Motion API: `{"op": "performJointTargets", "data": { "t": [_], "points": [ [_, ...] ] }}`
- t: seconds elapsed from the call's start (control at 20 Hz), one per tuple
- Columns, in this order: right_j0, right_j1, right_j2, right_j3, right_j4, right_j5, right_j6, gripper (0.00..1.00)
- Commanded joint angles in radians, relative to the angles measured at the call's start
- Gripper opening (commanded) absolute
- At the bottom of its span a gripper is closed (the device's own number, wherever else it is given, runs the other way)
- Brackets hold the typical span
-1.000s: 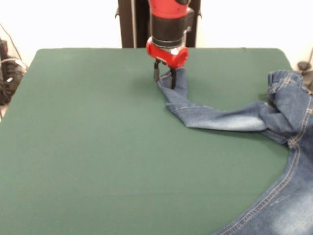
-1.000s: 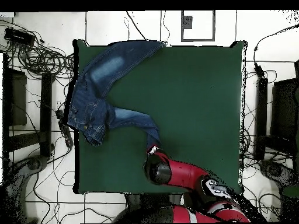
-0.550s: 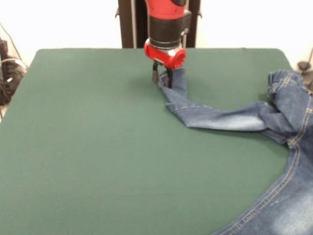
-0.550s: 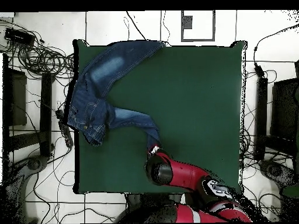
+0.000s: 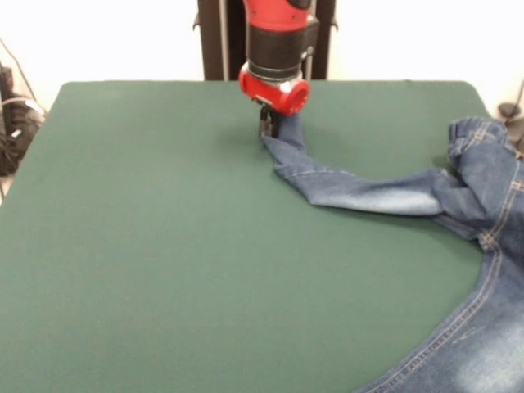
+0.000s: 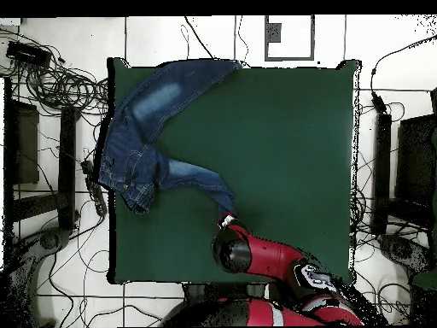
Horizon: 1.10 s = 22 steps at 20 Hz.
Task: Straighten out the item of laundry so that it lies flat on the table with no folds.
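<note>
The red and black arm [image 5: 277, 33] comes straight down with its wrist vertical, and the gripper [image 5: 267, 125] is low over the table [image 5: 147, 246], its fingers pinched together on the hem end of one leg of the jeans [image 5: 360, 195]. That leg stretches across the green cloth from the gripper to the bunched waistband at the table's edge. The other leg slants away from that side toward the middle of the top edge, as the overhead view shows [image 6: 162, 98].
</note>
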Motion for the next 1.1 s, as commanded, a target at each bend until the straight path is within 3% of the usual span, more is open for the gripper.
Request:
{"op": "performJointTargets", "data": {
  "t": [0.05, 0.2, 0.35, 0.5, 0.75, 1.1],
  "points": [
    [0.046, 0.064, 0.057, -0.072, 0.048, -0.057, 0.131, 0.00],
    [0.043, 0.032, 0.056, -0.065, 0.040, -0.031, 0.118, 0.00],
    [0.021, -0.103, 0.056, -0.052, 0.008, 0.089, 0.050, 0.00],
    [-0.073, -0.226, 0.109, -0.095, -0.051, 0.263, -0.098, 0.00],
    [-0.223, -0.326, 0.221, -0.171, -0.114, 0.544, -0.320, 0.00],
    [-0.381, -0.386, 0.369, -0.159, -0.155, 0.687, -0.370, 0.00]
  ]
}}
